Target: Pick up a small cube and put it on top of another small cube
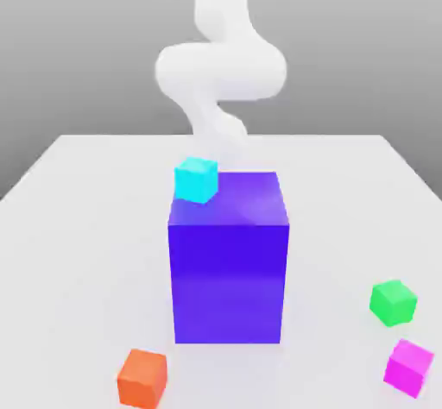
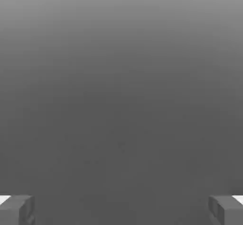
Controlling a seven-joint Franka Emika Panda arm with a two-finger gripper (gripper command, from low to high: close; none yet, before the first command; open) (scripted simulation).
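Note:
Several small cubes are in the exterior view. A cyan cube (image 1: 196,179) is at the far left corner of the tall purple block (image 1: 229,269); whether it rests on the block or beside it, I cannot tell. An orange cube (image 1: 142,377) lies on the table near the front left. A green cube (image 1: 394,302) and a magenta cube (image 1: 408,367) lie at the front right. My white arm (image 1: 220,66) comes down behind the purple block. In the hand view my gripper (image 2: 121,210) is open, its fingertips (image 2: 16,209) far apart with nothing between them, facing plain grey.
The tall purple block stands in the middle of the white table (image 1: 78,252) and hides what lies behind it. The table's far edge runs behind the arm, with a grey backdrop beyond.

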